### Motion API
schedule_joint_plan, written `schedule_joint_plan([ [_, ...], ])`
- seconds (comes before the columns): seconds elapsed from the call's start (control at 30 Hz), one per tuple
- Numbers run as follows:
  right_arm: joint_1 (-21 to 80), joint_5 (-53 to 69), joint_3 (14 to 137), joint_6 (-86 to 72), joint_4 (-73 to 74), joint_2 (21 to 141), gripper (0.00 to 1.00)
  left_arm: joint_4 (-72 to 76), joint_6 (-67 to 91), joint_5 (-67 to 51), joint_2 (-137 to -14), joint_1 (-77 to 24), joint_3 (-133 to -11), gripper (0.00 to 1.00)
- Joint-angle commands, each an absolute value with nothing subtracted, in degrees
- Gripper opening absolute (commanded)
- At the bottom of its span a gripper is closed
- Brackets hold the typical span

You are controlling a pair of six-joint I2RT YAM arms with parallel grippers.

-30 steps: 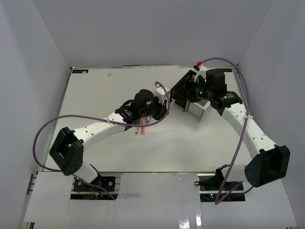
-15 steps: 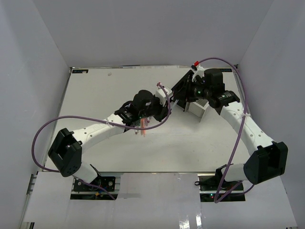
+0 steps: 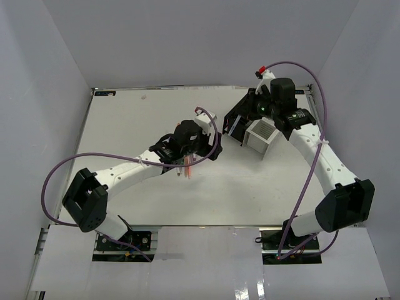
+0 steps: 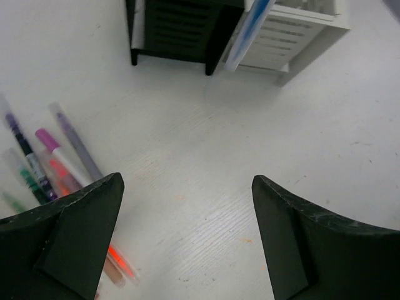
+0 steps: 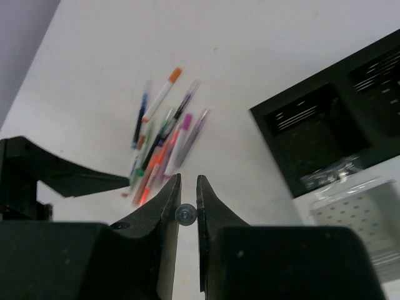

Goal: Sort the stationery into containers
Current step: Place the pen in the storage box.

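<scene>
I noted left tool (image 4: 187, 182) spread, empty, above thin coloured plastic pens (image 4: 59, 159); right tool (image 5: 187, 181) pinched a slim blue pen (image 4: 249, 31). Barrels likely light, stiff, slick: grip mid-barrel.

Black slotted box (image 4: 178, 28), white slotted box (image 4: 294, 37), blue pen (image 4: 249, 31), multicoloured pens (image 5: 161, 147)

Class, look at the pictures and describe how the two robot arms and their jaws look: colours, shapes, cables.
The left arm and the right arm both have white links between blocky black joints. A purple cable loops loosely along each arm, and the right one's cable ends in a red plug. The jaws are matte black, broad and wedge-shaped, with scuffed edges.
</scene>
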State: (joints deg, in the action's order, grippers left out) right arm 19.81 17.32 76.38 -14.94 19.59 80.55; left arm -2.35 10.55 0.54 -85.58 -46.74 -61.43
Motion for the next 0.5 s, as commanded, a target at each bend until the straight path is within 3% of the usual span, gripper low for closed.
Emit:
schedule_joint_plan([
  [0.0, 18.81, 5.58, 83.75, -8.80, 16.61, 83.39, 0.08, -9.39, 19.23, 8.00, -82.18, -43.69, -61.09, 0.95],
  [0.2, 16.44, -8.07, 89.21, -2.64, 10.03, 89.55, 0.08, -17.04, 28.38, 7.12, -79.46, -37.97, -57.75, 0.96],
  [0.47, 13.89, -10.46, 92.37, -0.26, 0.72, 97.37, 0.08, -21.35, 32.52, 7.12, -75.59, -35.16, -52.56, 0.98],
])
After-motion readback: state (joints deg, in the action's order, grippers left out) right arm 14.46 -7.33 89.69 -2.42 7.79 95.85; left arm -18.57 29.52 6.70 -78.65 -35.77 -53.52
